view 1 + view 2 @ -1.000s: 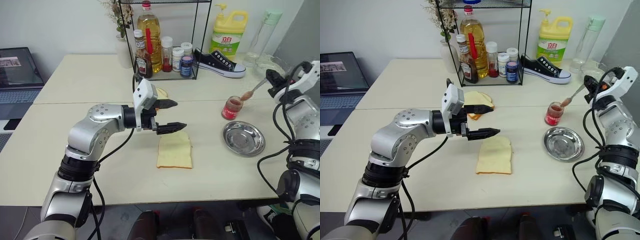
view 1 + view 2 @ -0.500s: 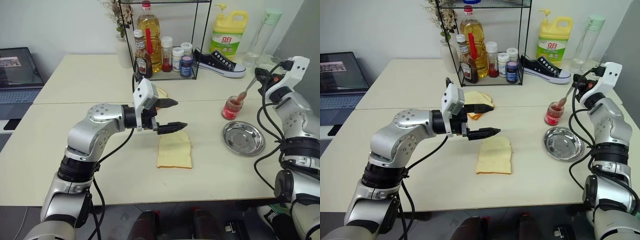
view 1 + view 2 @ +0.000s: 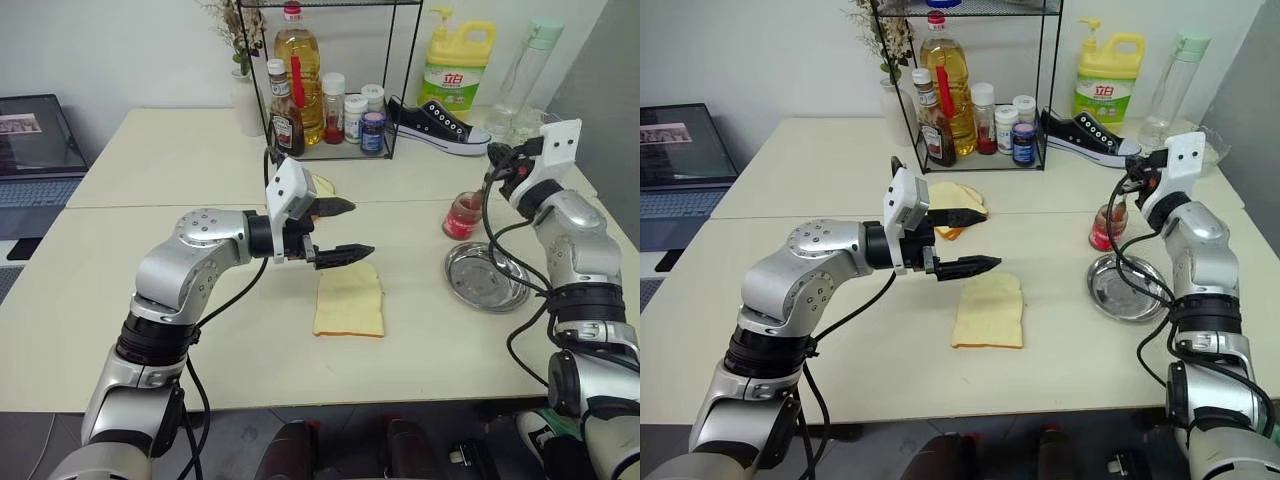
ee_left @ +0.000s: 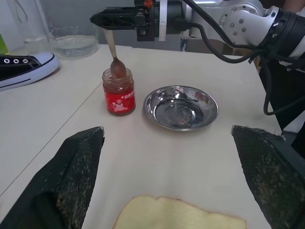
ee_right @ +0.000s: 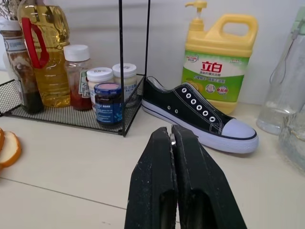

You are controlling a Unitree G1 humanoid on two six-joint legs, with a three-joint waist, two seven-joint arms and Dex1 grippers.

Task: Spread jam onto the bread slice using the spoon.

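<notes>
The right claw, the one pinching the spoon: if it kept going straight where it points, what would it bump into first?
Probably the black sneaker. The right claw, shut on the spoon, points across bare table at the shoe, with the yellow detergent jug behind. Depth is hard to judge.

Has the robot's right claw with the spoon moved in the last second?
Yes. The right gripper, shut on the spoon, has swung in from the table's right edge toward the jam jar; the spoon's bowl now sits at the jar's mouth.
</notes>
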